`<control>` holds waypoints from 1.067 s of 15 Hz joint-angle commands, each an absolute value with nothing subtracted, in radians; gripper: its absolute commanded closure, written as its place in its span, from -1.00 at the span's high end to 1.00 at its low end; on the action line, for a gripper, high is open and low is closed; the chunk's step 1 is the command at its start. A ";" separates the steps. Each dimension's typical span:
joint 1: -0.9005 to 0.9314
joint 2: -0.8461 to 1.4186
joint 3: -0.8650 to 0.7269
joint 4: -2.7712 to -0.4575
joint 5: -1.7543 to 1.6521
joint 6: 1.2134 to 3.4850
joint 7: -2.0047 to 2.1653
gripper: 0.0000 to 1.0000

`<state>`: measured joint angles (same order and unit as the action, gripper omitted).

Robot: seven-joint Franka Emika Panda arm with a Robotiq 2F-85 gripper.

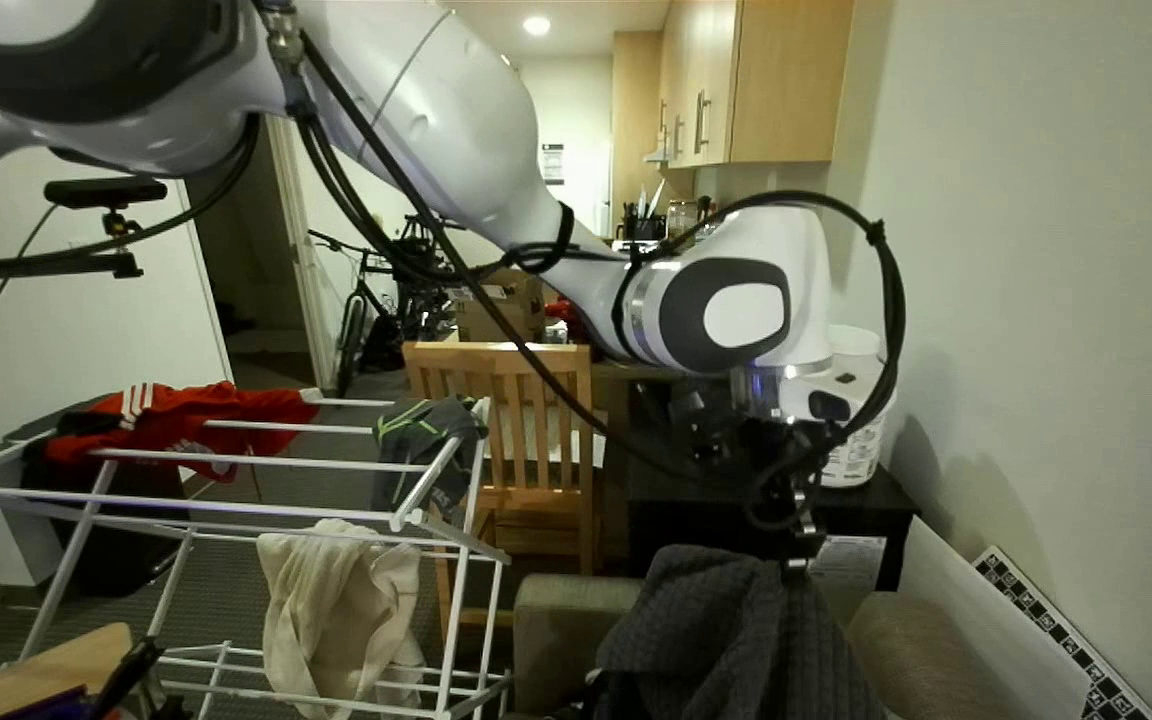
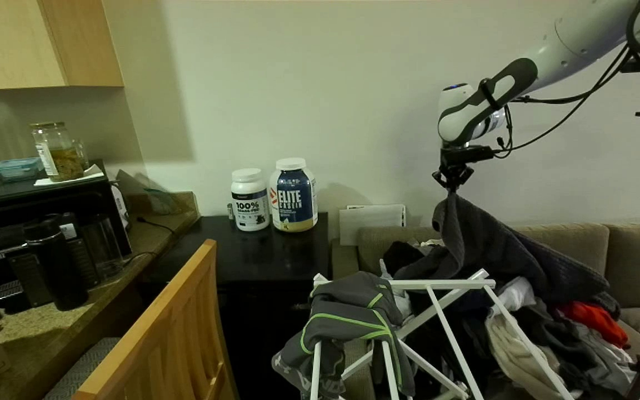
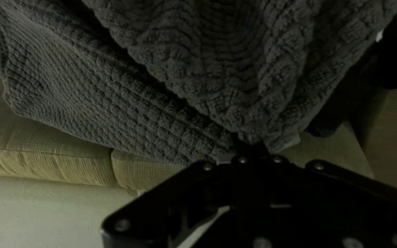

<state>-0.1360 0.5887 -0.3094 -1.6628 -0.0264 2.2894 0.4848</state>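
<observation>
A dark grey, knobbly towel [image 2: 489, 244] hangs from my gripper [image 2: 452, 189], gathered to a peak at the fingertips. Its lower part spreads over the pile of clothes on the couch. In the wrist view the same towel [image 3: 198, 82] fills the upper part of the picture, and the jaws of my gripper [image 3: 250, 143] are closed together on a pinch of it. From the exterior view by the drying rack, the towel [image 1: 736, 630] drapes below the gripper [image 1: 798, 560] beside the couch arm. The pinched fabric itself is mostly hidden by the dark fingers.
Mixed clothes [image 2: 575, 339] lie heaped on the couch [image 2: 570, 244]. A white drying rack [image 1: 286, 510] stands in front, carrying a red garment [image 1: 196, 420], a grey-green one [image 2: 348, 316] and a cream cloth [image 1: 341, 610]. Two tubs [image 2: 293, 194] stand on a black cabinet [image 2: 242, 250] near a wooden chair [image 2: 170, 333].
</observation>
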 commanded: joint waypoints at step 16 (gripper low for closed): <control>-0.179 0.647 -0.213 -1.428 0.049 2.181 0.434 -0.97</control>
<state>-0.1523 0.6941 -0.2494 -1.3878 0.0045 2.2233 0.4982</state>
